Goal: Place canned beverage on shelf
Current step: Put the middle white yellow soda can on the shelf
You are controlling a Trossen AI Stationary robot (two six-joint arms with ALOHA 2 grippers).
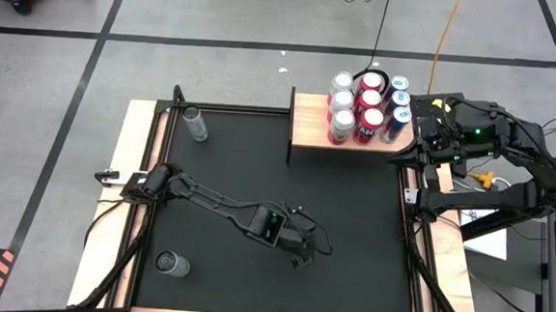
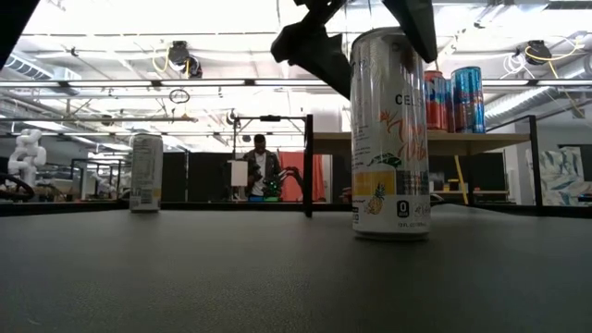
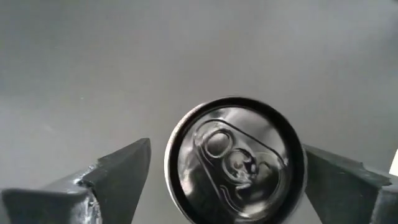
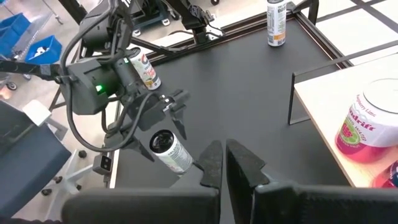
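Observation:
A tall white canned beverage (image 2: pixel 390 134) stands upright on the black mat, right of the mat's middle. Its dark top (image 3: pixel 236 163) shows low in the left wrist view. My left gripper (image 3: pixel 227 149) hangs open just over it, slanting down. One finger (image 3: pixel 118 177) stands on each side of the can's top without touching it. The same can (image 4: pixel 169 149) shows below the left gripper (image 1: pixel 303 257). The shelf (image 1: pixel 309 127), a light-wood board on a black frame, stands at the far right and bears several cans (image 1: pixel 368 108). My right gripper (image 4: pixel 225 163) waits shut beside the shelf's right end.
Another can (image 1: pixel 195 124) stands at the mat's far left corner, and a third can (image 1: pixel 172 263) stands near the left front. Wooden strips (image 1: pixel 132 195) border the mat. Bare board remains on the shelf's left part. A person (image 2: pixel 256 166) stands far behind the table.

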